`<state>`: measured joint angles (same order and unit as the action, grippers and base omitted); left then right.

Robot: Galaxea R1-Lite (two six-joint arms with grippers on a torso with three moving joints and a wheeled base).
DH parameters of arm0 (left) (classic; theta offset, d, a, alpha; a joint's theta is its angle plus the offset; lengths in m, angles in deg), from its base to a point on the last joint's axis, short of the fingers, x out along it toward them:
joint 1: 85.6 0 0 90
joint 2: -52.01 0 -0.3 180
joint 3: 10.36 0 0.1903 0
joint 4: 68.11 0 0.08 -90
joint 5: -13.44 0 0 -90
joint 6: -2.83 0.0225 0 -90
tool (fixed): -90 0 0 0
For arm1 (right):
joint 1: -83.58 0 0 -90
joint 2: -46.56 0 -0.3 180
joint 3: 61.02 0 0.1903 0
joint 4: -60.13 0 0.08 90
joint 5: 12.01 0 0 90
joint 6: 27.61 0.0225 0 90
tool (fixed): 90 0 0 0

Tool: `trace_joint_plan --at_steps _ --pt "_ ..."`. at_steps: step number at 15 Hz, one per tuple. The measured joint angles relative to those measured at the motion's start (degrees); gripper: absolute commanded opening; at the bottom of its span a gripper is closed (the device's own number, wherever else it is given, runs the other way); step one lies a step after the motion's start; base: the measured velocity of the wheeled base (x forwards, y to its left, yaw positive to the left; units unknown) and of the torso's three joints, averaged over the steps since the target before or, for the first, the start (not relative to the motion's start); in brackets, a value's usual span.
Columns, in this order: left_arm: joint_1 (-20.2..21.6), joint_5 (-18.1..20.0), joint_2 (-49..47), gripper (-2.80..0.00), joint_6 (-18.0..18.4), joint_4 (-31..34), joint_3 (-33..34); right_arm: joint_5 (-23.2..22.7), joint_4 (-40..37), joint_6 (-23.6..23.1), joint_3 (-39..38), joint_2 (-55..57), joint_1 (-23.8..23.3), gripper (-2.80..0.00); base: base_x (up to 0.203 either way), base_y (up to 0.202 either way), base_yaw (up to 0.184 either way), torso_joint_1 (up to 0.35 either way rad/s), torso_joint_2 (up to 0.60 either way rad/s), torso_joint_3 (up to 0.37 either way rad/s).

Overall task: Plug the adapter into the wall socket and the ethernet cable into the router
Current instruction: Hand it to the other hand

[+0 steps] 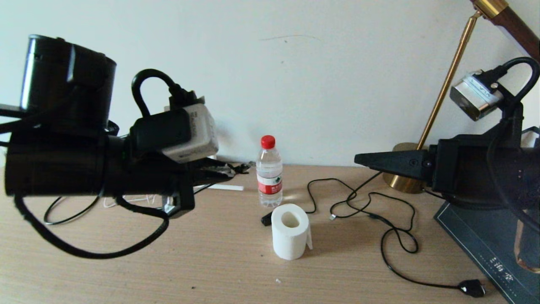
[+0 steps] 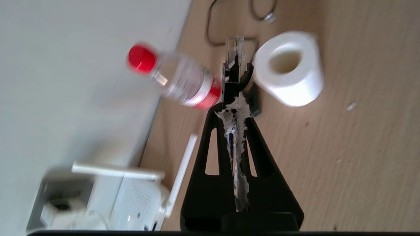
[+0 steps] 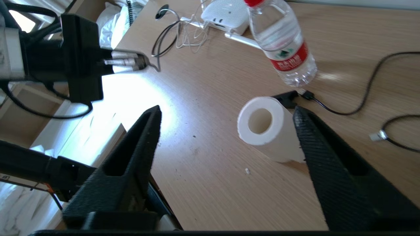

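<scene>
Ethernet cable (image 2: 235, 54) plug clamped between left gripper (image 2: 237, 70) fingers, clear tip protruding beyond tips. Right gripper (image 3: 226, 126) held level above table (image 1: 236, 270), fingers wide apart, nothing held.

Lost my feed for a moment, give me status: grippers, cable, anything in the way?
Left gripper shut on ethernet cable plug, held above desk. Right gripper open, empty. Router by wall. Water bottle, paper roll stand mid-desk.

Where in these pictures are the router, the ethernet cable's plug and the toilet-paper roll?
router (image 3: 226, 14), right wrist view: on its white top.
ethernet cable's plug (image 2: 235, 49), left wrist view: on its clear tip.
toilet-paper roll (image 1: 290, 236), head view: on its white side.
</scene>
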<state>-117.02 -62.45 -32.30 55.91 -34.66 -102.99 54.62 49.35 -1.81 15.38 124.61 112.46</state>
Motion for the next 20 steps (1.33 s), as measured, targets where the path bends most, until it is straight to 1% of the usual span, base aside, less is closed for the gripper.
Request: trace_joint_plan --at_steps 3,5,7,8,11,14,17,20 --pt "-3.5 -1.3 -0.2 -2.80 0.0 -0.3 -0.2 0.5 1.3 0.1 1.2 2.1 2.1 0.00 0.000 0.000 0.000 0.000 0.00 0.000" --pt "-4.7 -1.3 -0.3 -2.80 0.0 -0.4 -0.2 2.3 4.2 0.4 1.4 3.6 4.3 0.00 0.000 0.000 0.000 0.000 0.00 0.000" --pt "-5.4 -1.6 -0.3 -2.80 0.0 -0.5 -0.2 5.9 6.1 0.4 1.4 5.2 6.6 0.00 0.000 0.000 0.000 0.000 0.00 0.000" --pt "-5.6 -2.2 -0.3 -2.80 0.0 -0.6 -0.2 6.7 6.5 0.4 1.5 5.9 7.6 0.00 0.000 0.000 0.000 0.000 0.00 0.000" --pt "-6.7 -2.9 -0.9 -2.80 0.2 -0.7 -1.1 6.9 6.7 0.3 1.9 7.1 9.9 0.00 0.000 0.000 0.000 0.000 0.00 0.000" --pt "-7.2 -4.3 -1.8 -2.80 2.2 -0.6 -3.4 7.1 6.4 0.3 3.9 7.6 10.9 0.00 0.000 0.000 0.000 0.000 0.00 0.000" --pt "-8.0 -4.6 -2.4 -2.80 2.6 -0.4 -4.9 7.7 6.3 0.2 5.4 7.8 11.4 0.00 0.000 0.000 0.000 0.000 0.00 0.000" --pt "-9.0 -4.7 -3.0 -2.80 2.7 -0.3 -6.2 10.4 6.2 -0.3 5.9 8.0 13.4 0.00 0.000 0.000 0.000 0.000 0.00 0.000"
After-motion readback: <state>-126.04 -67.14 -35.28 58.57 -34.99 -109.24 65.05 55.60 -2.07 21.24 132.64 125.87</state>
